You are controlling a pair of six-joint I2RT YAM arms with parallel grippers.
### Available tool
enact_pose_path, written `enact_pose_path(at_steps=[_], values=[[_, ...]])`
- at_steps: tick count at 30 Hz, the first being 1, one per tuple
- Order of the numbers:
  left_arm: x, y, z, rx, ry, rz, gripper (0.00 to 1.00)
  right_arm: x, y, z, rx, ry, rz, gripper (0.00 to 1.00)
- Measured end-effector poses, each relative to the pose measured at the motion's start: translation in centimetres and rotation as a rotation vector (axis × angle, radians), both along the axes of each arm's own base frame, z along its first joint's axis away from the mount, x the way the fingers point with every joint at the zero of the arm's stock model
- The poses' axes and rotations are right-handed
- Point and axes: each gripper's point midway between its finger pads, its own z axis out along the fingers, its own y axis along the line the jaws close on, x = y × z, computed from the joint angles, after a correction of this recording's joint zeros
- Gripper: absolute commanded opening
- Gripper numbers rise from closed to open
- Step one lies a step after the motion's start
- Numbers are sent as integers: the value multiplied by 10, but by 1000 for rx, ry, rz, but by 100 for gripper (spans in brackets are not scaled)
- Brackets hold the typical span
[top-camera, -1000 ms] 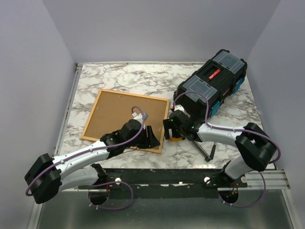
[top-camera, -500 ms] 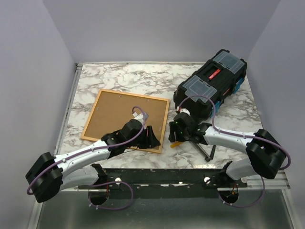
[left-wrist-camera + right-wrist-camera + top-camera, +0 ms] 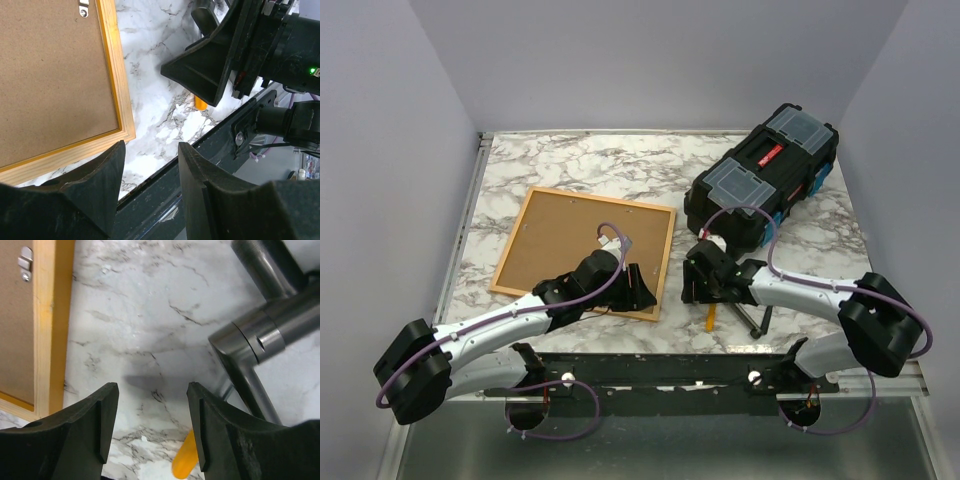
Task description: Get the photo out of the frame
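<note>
The frame (image 3: pixel 605 200) lies face down on the marble table, its light wood back and thin orange edge showing. The photo's brown backing board (image 3: pixel 570 245) fills it; the sunset side is hidden. My left gripper (image 3: pixel 645 290) is open and empty over the frame's near right corner (image 3: pixel 122 95); in its own view (image 3: pixel 150 150) its fingers straddle the table's front edge. My right gripper (image 3: pixel 695 285) is open and empty just right of the frame, over bare marble (image 3: pixel 152 390). The frame's wood edge (image 3: pixel 45 330) and a metal clip (image 3: pixel 25 262) show at its left.
A small orange stick (image 3: pixel 711 318) lies on the table by the right gripper, also seen in the right wrist view (image 3: pixel 184 460). A grey metal bent tool (image 3: pixel 752 318) lies right of it. The black toolbox (image 3: pixel 765 175) stands at the back right.
The right gripper moved a little right, away from the frame's edge. The orange stick that was at its fingertips now lies on the table nearer the front edge. The left arm has not moved.
</note>
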Motion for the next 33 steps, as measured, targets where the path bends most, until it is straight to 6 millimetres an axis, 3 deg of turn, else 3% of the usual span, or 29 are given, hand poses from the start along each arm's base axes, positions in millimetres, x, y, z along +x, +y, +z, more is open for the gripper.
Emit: enact_pose_path(at_steps=[8, 15, 21, 23, 27, 33], values=[[0, 0, 0, 0, 0, 0, 49, -15, -15, -1, -28, 56, -53, 64], [0, 0, 0, 1, -3, -2, 49, -16, -16, 1, -34, 55, -45, 65], [0, 1, 1, 0, -3, -1, 52, -9, -9, 17, -8, 17, -20, 68], [0, 1, 3, -1, -7, 2, 56, -7, -7, 22, 4, 1, 1, 73], [4, 6, 9, -9, -26, 29, 64, -5, 2, 34, 47, -34, 63, 97], [17, 38, 10, 37, -21, 161, 75, 2, 28, 61, 114, -139, 184, 100]])
